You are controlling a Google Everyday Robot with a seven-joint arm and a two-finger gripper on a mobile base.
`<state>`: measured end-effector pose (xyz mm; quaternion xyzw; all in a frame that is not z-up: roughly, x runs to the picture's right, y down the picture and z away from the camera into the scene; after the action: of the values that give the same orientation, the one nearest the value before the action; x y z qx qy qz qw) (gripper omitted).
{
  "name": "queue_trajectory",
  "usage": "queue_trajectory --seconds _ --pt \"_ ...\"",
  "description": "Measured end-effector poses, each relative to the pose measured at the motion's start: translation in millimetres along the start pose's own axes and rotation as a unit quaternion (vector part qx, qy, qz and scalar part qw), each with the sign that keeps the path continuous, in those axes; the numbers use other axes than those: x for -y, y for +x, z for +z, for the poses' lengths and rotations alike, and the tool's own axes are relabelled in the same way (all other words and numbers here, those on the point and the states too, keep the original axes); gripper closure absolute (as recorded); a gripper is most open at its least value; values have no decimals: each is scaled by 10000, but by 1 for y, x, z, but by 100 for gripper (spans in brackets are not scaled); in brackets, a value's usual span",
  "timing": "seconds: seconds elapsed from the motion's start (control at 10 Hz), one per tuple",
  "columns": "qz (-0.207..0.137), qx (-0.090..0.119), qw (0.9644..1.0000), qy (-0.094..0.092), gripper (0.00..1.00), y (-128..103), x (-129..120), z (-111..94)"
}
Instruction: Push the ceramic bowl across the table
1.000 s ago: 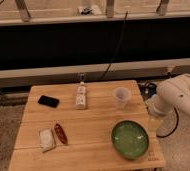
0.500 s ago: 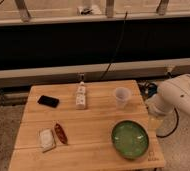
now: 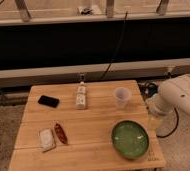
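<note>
The ceramic bowl (image 3: 130, 139) is wide, shallow and glossy green. It sits near the front right corner of the light wooden table (image 3: 93, 125). My white arm (image 3: 180, 100) reaches in from the right, beside the table's right edge. My gripper (image 3: 153, 121) hangs below the arm at that edge, just right of and behind the bowl. It does not touch the bowl.
A translucent plastic cup (image 3: 121, 97) stands behind the bowl. A white bottle (image 3: 81, 96) lies at the back middle and a black phone (image 3: 48, 101) at the back left. A white packet (image 3: 46, 139) and a red-brown packet (image 3: 61, 133) lie at the front left. Cables hang behind the table.
</note>
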<state>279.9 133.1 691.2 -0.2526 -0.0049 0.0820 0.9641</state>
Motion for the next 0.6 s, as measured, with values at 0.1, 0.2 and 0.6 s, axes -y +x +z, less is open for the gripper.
queue_trajectory --seconds 0.1,0.2,0.6 --pt "12 9 10000 6 20 0 1 0" --pt "26 21 10000 13 20 0 2 0" --pt "92 48 9999 55 39 1 4 -2"
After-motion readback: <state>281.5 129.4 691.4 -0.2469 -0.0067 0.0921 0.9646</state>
